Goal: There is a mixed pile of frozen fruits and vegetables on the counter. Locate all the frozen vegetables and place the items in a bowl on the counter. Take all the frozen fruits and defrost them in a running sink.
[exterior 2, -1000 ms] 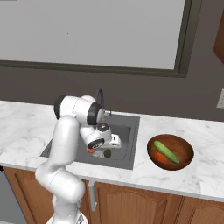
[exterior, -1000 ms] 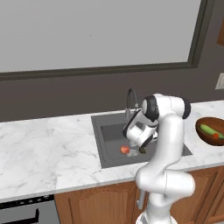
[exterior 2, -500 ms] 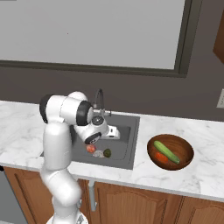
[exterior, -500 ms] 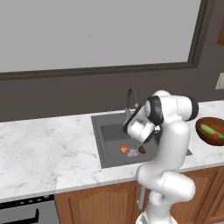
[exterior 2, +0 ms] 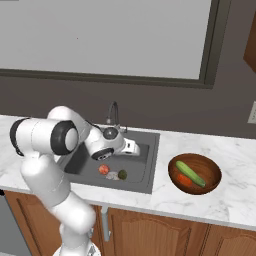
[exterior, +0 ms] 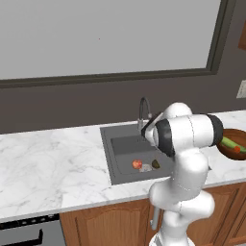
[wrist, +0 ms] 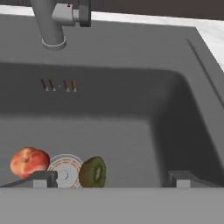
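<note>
Left base view: apple and dark green fruit down by the sink drain.

Right base view: cucumber and carrot in bowl, right of sink.

Hand view: fingers spread wide, holding nothing, above drain. Sorting looks done; next, probably turning on faucet.

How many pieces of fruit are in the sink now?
2. The red apple lies left of the drain in the hand view; the dark green fruit lies right of it. None look hidden.

It was a home kitchen: a white marble counter over brown wooden cabinets held a dark grey rectangular sink with a curved grey gooseneck faucet.
</note>
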Robot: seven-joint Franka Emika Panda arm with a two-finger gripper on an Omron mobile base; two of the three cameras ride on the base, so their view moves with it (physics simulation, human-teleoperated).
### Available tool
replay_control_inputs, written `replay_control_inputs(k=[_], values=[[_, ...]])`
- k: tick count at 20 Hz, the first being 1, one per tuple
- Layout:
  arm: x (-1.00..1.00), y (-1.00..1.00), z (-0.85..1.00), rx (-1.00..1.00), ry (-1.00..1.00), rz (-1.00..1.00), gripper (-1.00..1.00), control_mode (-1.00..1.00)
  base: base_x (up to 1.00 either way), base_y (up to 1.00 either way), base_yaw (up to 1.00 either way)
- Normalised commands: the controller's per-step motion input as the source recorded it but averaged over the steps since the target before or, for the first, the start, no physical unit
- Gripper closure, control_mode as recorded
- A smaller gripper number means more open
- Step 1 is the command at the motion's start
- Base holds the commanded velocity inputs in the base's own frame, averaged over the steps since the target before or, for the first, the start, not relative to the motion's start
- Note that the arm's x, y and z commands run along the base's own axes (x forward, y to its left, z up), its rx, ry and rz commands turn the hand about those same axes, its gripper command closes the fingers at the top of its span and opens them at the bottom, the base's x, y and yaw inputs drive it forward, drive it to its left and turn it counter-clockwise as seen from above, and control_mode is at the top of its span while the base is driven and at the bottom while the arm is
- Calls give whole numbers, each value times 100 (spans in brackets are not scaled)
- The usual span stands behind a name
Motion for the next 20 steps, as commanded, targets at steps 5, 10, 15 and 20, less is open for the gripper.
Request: replay_control_inputs(k=[5, 10, 15, 20], values=[[-39, -2, 88, 0, -2, 0, -100, -100, 0, 0, 0], [-25, -2, 100, -4, 0, -1, -100, -100, 0, 0, 0], [-4, -7, 91, -1, 14, -5, -100, -100, 0, 0, 0], [-5, -9, 77, 1, 26, -2, -100, -100, 0, 0, 0]])
